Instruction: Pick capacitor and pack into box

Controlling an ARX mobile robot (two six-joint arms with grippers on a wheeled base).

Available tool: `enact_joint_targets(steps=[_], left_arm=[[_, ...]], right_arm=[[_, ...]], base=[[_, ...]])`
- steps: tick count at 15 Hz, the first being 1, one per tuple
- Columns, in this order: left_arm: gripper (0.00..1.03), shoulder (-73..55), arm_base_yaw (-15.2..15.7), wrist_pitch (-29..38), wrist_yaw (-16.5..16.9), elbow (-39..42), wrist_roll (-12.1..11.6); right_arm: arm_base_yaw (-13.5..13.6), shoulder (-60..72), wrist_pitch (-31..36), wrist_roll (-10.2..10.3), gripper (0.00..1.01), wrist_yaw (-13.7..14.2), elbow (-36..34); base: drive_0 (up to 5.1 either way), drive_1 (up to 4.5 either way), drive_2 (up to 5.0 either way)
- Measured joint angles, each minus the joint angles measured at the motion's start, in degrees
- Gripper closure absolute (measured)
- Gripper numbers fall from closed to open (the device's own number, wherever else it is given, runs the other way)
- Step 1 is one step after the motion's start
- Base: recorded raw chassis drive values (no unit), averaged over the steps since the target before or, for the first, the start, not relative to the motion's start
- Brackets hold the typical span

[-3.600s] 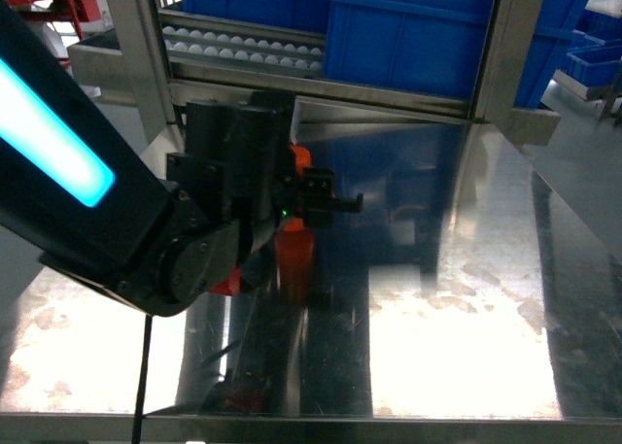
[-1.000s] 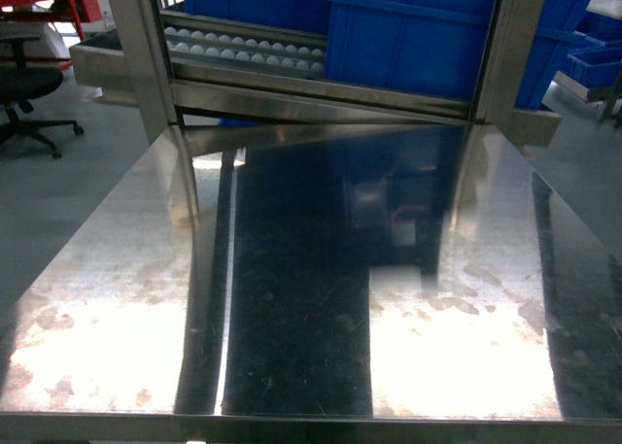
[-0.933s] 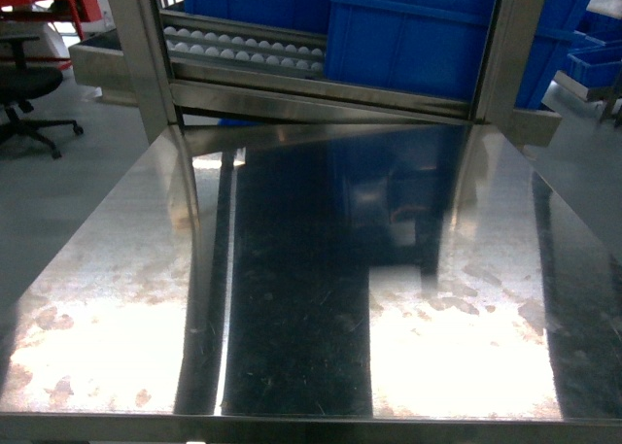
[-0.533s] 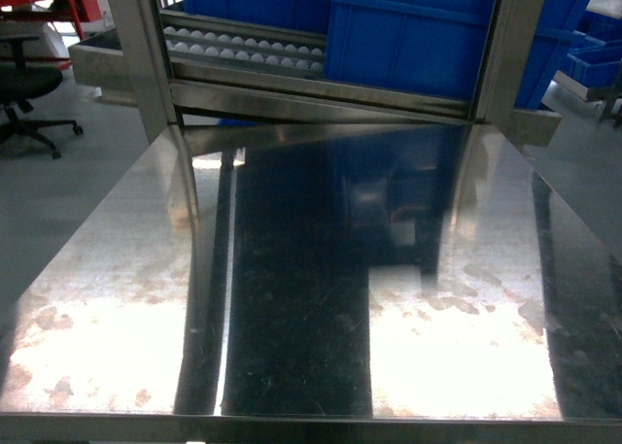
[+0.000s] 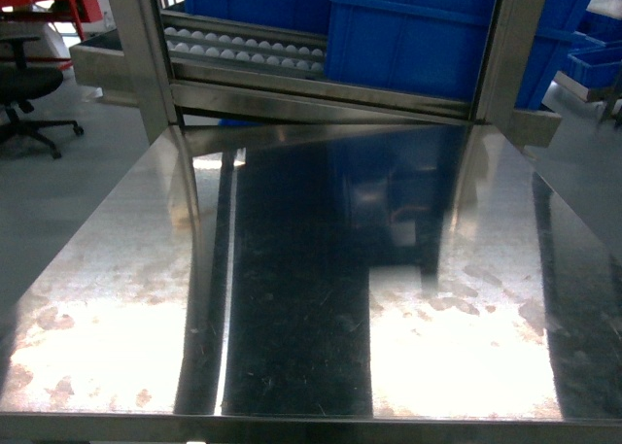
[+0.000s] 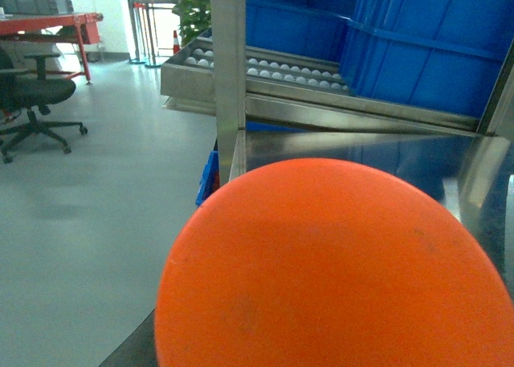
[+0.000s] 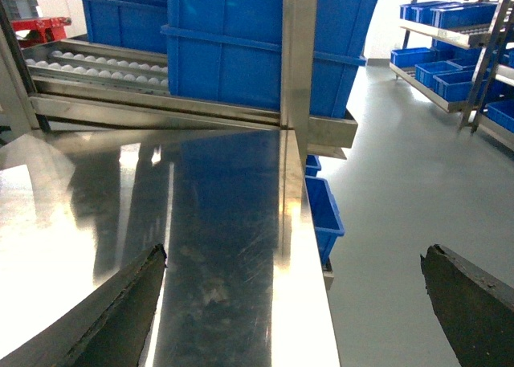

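Left arm gone from head view since earlier; steel table (image 5: 292,298), blue bins (image 5: 418,36).

- i count one steel table (image 5: 292,298)
- two big blue bins (image 5: 418,36) on the roller rack
- one office chair (image 5: 24,89)
- one orange round thing (image 6: 337,271) filling my left wrist view

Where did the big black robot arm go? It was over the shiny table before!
The left arm pulled back out of the head view, taking the orange thing along. That orange object now fills the left wrist camera. The steel table and blue bins stayed put.
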State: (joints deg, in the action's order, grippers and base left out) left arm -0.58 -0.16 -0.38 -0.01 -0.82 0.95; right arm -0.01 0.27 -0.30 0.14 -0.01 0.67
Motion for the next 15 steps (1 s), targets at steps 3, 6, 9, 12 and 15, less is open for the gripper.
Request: enact_joint_targets(steps=[3,6,9,12,15], left_arm=[[0.59,0.00,0.00,0.00,0.00,0.00,0.00],[0.59,0.00,0.00,0.00,0.00,0.00,0.00],[0.59,0.00,0.00,0.00,0.00,0.00,0.00],[0.59,0.00,0.00,0.09,0.00,0.02,0.00],[0.59,0.00,0.00,0.13,0.02,0.00,0.00]], right_arm=[[0.00,0.00,0.00,0.00,0.03,0.00,0.00],[0.00,0.00,0.00,0.00,0.03,0.00,0.00],[0.00,0.00,0.00,0.00,0.03,0.00,0.00],[0.00,0.00,0.09,0.00,0.03,0.02,0.00],[0.00,0.00,0.07,0.00,0.03,0.02,0.00]], base=[[0.0,0.00,0.0],[0.0,0.00,0.0],[0.0,0.00,0.0],[0.0,0.00,0.0],[0.0,0.00,0.0]])
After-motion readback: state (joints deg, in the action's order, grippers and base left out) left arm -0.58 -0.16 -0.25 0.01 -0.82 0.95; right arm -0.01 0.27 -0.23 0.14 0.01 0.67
